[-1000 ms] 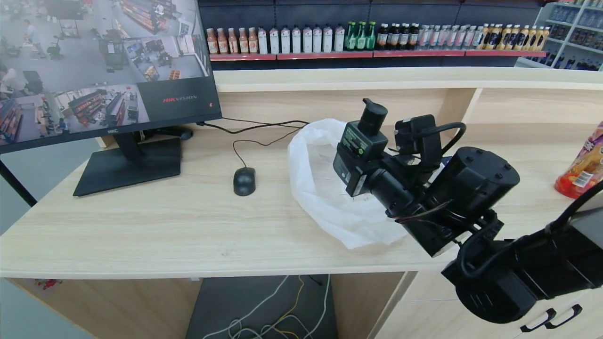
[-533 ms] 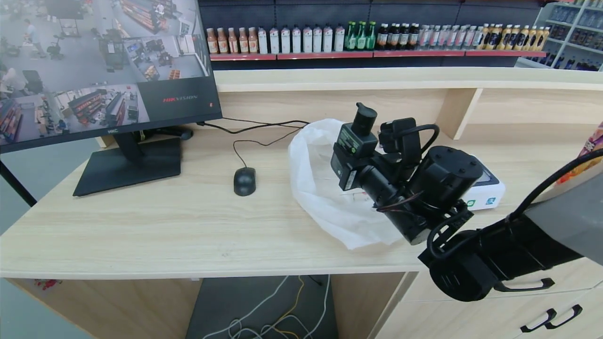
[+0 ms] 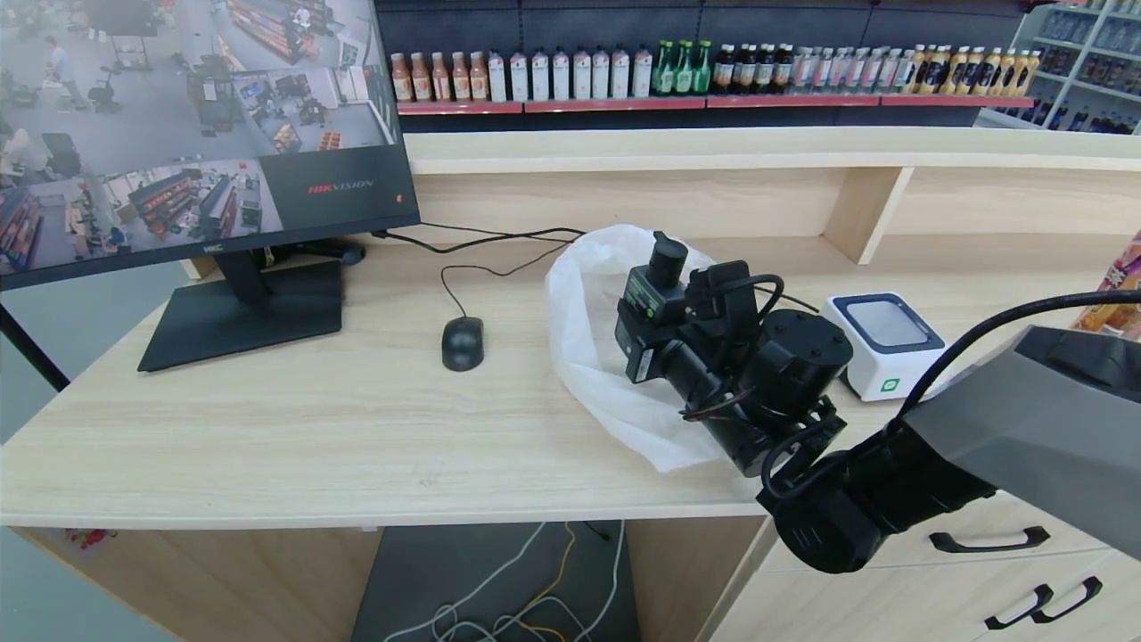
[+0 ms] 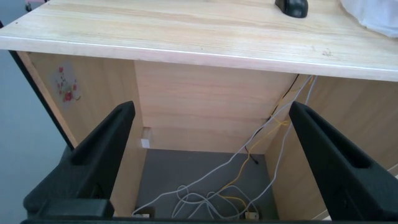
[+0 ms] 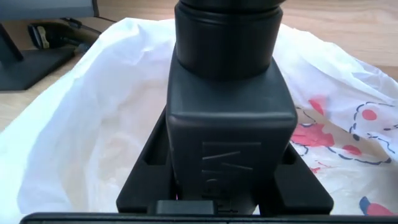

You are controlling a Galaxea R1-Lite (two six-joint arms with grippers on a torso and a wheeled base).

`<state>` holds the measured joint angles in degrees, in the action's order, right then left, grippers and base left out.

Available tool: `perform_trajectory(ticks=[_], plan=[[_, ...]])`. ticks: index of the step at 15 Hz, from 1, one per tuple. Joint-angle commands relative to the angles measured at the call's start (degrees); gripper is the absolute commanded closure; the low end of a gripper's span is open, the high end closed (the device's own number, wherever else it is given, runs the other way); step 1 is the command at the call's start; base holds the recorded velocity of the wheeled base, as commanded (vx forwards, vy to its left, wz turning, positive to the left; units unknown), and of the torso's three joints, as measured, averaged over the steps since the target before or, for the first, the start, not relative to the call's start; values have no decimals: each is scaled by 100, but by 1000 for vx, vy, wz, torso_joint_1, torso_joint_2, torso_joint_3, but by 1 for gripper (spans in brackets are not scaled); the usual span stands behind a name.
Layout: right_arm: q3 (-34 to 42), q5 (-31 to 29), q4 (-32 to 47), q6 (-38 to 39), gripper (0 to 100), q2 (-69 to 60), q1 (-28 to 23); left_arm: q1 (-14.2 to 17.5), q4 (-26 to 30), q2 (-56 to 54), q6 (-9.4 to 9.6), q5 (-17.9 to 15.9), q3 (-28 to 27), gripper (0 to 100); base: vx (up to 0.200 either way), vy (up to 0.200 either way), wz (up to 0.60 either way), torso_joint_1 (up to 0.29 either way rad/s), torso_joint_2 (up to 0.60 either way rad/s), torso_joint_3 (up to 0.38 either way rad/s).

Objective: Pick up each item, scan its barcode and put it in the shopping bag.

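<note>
With the right gripper (image 3: pixel 644 325), partly closed, down at the limp shopping bag (image 3: pixel 588 343) near the counter (image 3: pixel 312 428) edge, and the left gripper (image 4: pixel 211 107) jaws wide in front of it, pulling out could snag the plastic and drag the bag off.

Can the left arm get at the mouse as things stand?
Probably not directly: the left gripper is open in front of the desk edge, the mouse lies on top; it must reach forward first.
</note>
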<state>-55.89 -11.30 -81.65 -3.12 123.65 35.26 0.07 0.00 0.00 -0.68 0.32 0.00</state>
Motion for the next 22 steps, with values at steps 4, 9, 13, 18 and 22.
perform_trajectory(ticks=[4, 9, 13, 18, 22], plan=[[-124, 14, -96, -22, 100, 335, -36, 1, 0, 0, -2, 3, 0, 0, 0, 0, 0, 0, 0, 0], [-440, 5, -44, -39, 100, 581, -212, 1, 0, 0, -2, 3, 0, 0, 0, 0, 0, 0, 0, 0], [-449, 31, 62, -31, 100, 581, -326, 1, 0, 0, -2, 3, 0, 0, 0, 0, 0, 0, 0, 0], [-414, 31, 97, -39, 100, 617, -326, 1, 0, 0, -2, 3, 0, 0, 0, 0, 0, 0, 0, 0], [-422, 40, 211, -31, 100, 634, -326, 1, 0, 0, -2, 3, 0, 0, 0, 0, 0, 0, 0, 0]])
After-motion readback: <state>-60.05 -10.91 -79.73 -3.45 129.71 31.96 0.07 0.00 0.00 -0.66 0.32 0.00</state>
